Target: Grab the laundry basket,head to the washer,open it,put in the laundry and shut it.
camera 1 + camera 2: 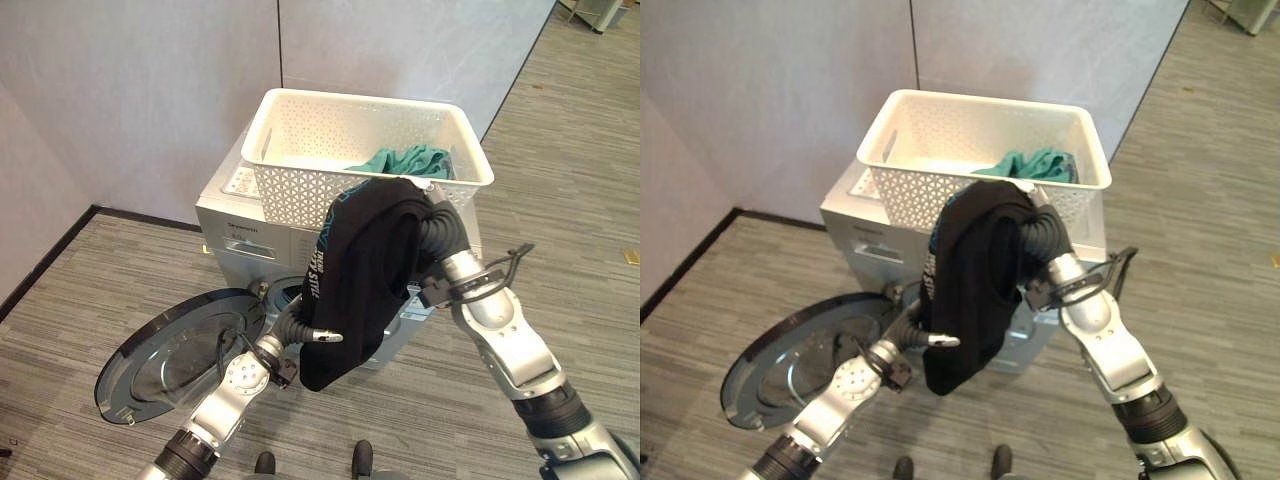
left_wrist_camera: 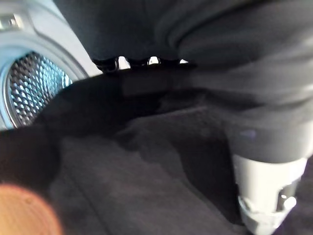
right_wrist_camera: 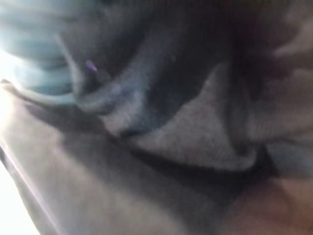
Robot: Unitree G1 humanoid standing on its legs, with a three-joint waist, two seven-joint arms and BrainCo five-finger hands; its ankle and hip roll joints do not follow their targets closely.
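Note:
A white laundry basket [image 1: 300, 180] stands on top of the silver washer [image 1: 232, 215], with a teal garment [image 1: 405, 160] lying in its right part. A black garment [image 1: 360, 280] is draped over my right hand [image 1: 440, 232] and hangs down in front of the washer. The cloth leaves most of that hand's ribbed cover bare. My left hand [image 1: 292, 328] reaches in low from the left, to the left edge of the hanging black garment. The washer's round door [image 1: 180, 350] is swung wide open to the left. The perforated drum [image 2: 29, 83] shows past the black cloth in the left wrist view.
Grey partition walls [image 1: 150, 90] rise right behind the washer and close off a corner on the left. The open door juts out low over the striped grey floor [image 1: 80, 290]. Open floor stretches away on the right [image 1: 580, 180].

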